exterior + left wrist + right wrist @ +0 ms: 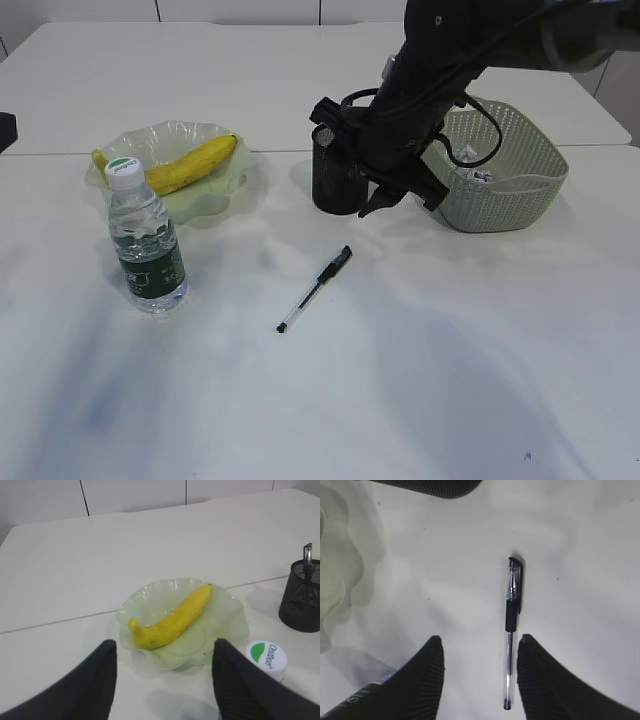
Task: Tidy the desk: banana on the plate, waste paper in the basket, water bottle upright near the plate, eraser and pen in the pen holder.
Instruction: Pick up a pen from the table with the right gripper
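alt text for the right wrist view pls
A capped black pen lies on the white table between the open claw's two dark fingers, untouched. The pale green plate's ruffled rim shows at the left edge.

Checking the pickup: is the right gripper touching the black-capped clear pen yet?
Apart. In the right wrist view, bare table shows between the right gripper fingers and the pen.

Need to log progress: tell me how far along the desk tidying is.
Done: banana lies on the plate, water bottle stands upright beside it, crumpled paper sits in the basket. In hand: nothing; the right end effector hangs open above the pen. Left: pen into the pen holder. The eraser isn't visible.
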`<state>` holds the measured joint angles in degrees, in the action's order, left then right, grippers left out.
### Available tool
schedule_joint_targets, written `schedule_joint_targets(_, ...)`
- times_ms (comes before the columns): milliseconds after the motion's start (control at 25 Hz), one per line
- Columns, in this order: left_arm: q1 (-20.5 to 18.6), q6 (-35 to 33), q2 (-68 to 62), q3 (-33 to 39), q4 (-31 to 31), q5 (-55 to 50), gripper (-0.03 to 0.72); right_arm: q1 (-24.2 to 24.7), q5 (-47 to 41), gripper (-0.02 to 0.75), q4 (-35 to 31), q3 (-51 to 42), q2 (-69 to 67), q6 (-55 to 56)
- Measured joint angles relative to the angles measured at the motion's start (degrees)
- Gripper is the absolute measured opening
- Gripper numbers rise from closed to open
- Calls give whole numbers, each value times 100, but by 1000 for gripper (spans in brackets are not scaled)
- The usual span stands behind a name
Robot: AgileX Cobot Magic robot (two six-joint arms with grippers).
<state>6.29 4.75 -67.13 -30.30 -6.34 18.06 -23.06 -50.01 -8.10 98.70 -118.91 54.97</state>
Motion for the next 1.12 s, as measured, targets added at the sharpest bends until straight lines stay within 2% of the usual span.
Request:
schedule_joint_targets(480,0,0,0,0,4,-179,435,0,257,356,126,0,-263,203)
schedule_joint_targets(1120,0,0,0,0,58,-227,435,-98,46,356,480,62,-296,265)
